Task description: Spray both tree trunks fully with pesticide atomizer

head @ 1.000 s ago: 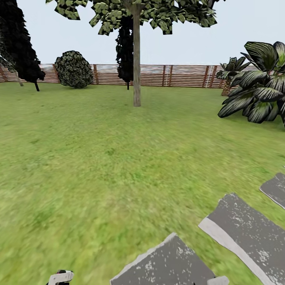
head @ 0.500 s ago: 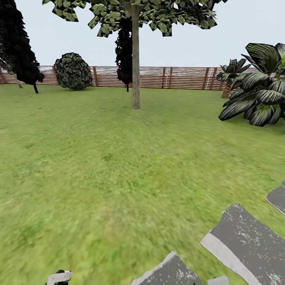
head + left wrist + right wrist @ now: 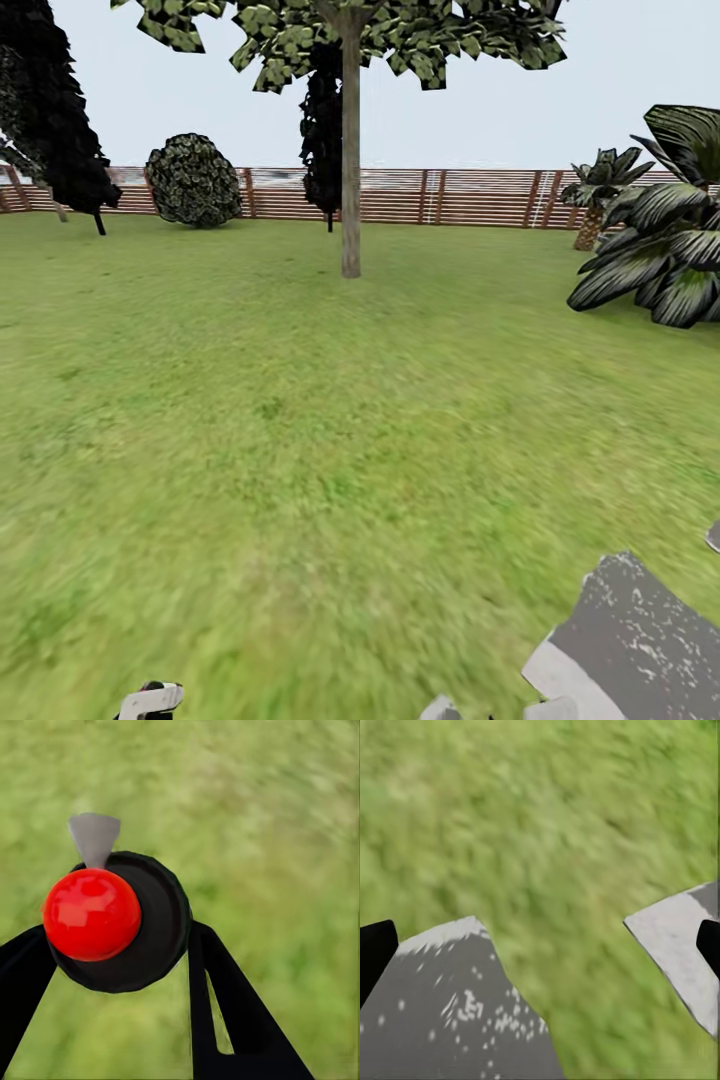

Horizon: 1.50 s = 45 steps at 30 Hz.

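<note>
Setting: a garden lawn [image 3: 300, 420] of green grass, closed at the far side by a brown slatted wooden fence [image 3: 470, 195] under a pale sky.

Tree: 1 tall tree [image 3: 350, 40] stands ahead, slightly left of the head view's middle, well away across the grass, in front of the fence.

Tree trunk: its bare, straight grey-brown trunk [image 3: 351, 170] rises upright from the lawn into a crown of green leaves.

Other plants: a dark column-shaped tree [image 3: 322, 130] just behind the trunk, a round dark bush [image 3: 193, 180] by the fence to the left, a dark conifer [image 3: 55, 110] at the far left, and broad-leaved palms [image 3: 665, 250] at the right.

Paving: a grey paving slab [image 3: 640, 650] lies on the grass at the lower right of the head view; in the right wrist view, 2 grey slabs [image 3: 450, 1012] lie with grass between them.

Pesticide atomizer: held in the left gripper [image 3: 120, 967] above the grass, seen from its top as a black round body [image 3: 154, 922] with a glossy red knob [image 3: 91, 913] and a grey nozzle [image 3: 94, 836].

Left gripper: clenched on the atomizer, 1 black finger [image 3: 225, 1005] against each side of the body.

Right gripper: 2 black fingertips [image 3: 375, 952] sit far apart at opposite edges of its view, released, grasping nothing.
</note>
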Motion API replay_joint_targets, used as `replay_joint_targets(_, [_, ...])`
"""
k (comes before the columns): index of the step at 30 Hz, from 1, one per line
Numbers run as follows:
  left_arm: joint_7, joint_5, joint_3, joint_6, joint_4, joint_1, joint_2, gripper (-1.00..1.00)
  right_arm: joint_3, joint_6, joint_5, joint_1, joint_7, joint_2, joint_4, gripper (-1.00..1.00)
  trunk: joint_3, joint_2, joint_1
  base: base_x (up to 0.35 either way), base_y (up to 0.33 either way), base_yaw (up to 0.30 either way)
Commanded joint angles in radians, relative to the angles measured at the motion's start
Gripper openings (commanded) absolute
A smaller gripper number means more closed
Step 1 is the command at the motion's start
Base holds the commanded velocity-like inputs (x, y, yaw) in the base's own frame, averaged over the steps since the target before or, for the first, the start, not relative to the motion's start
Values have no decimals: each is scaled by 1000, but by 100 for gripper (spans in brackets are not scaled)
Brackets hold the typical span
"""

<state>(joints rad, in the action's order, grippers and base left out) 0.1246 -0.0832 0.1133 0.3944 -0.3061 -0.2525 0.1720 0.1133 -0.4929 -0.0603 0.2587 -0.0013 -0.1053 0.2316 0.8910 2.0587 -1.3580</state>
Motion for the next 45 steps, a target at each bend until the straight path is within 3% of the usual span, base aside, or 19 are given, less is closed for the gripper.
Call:
replay_joint_targets(1, [10, -9, 5, 1, 1, -1, 0, -100, 0, -3, -6, 1, 0, 0, 0, 100, 1, 0, 0, 338, -79, 4])
replay_joint_targets(45, [10, -8, 5, 0, 1, -1, 0, -100, 1, -3, -6, 1, 0, 1, -1, 100, 1, 0, 0, 338, -79, 23])
